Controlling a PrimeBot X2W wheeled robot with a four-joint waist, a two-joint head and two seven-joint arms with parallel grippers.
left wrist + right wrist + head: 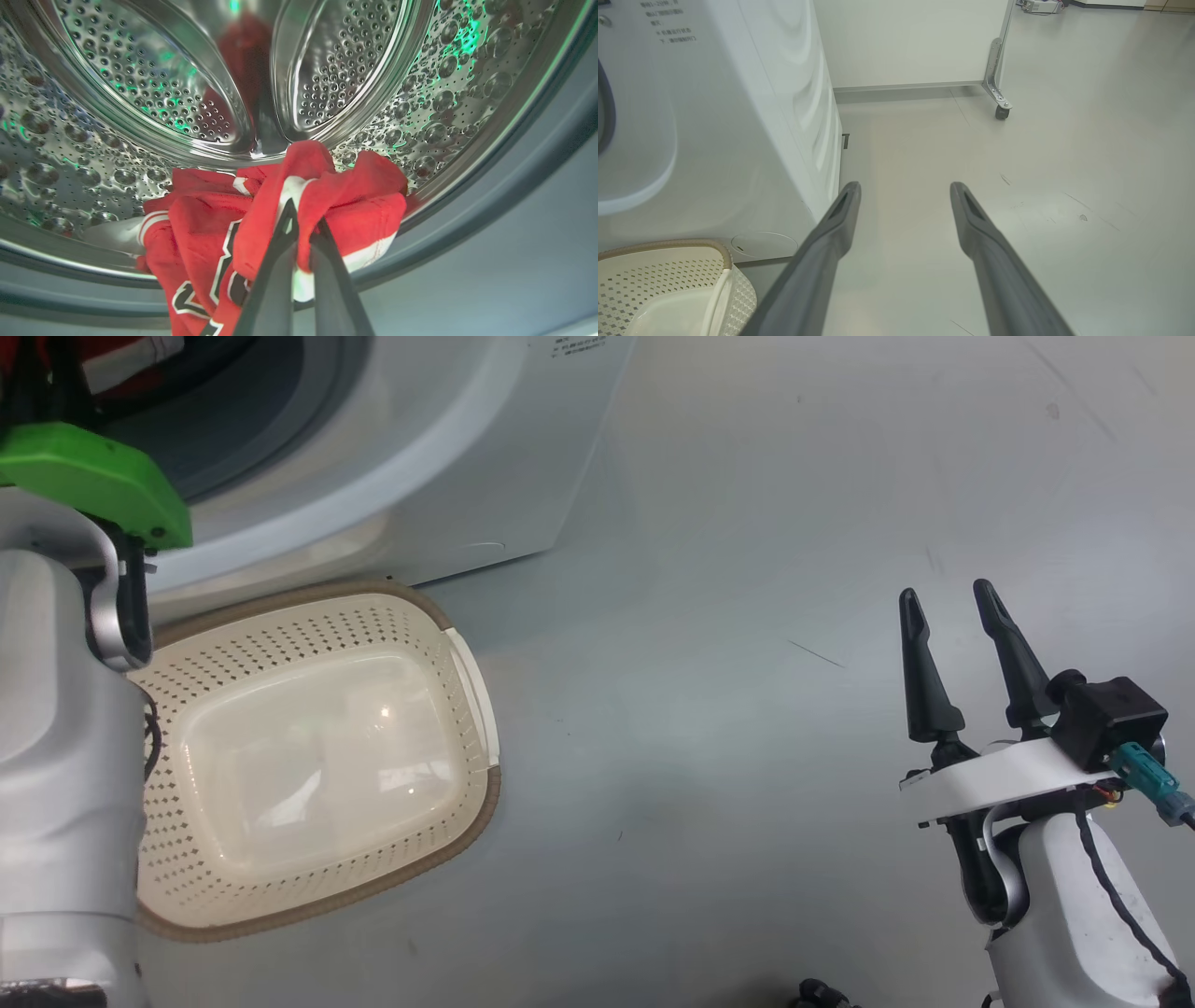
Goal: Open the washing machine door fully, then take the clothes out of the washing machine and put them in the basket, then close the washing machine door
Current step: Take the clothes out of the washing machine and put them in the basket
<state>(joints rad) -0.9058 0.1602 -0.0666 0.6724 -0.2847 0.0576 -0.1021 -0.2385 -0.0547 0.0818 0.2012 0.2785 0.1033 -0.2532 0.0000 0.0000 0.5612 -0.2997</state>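
Observation:
My left arm reaches into the white washing machine (485, 476) at the top left of the head view. In the left wrist view, my left gripper (303, 219) is shut on the red clothes (261, 219), a bunch of red fabric with white trim pinched between its fingers at the lip of the steel drum (140, 93). The cream basket (308, 896) sits empty on the floor just below the machine's opening. Over bare floor at the lower right hangs my right gripper (948, 602), open and holding nothing. The door is out of view.
A grey floor spreads to the right of the machine. In the right wrist view, a white wall panel on a caster wheel (1001, 112) stands behind the machine, and the basket's rim (668, 245) shows at the lower left.

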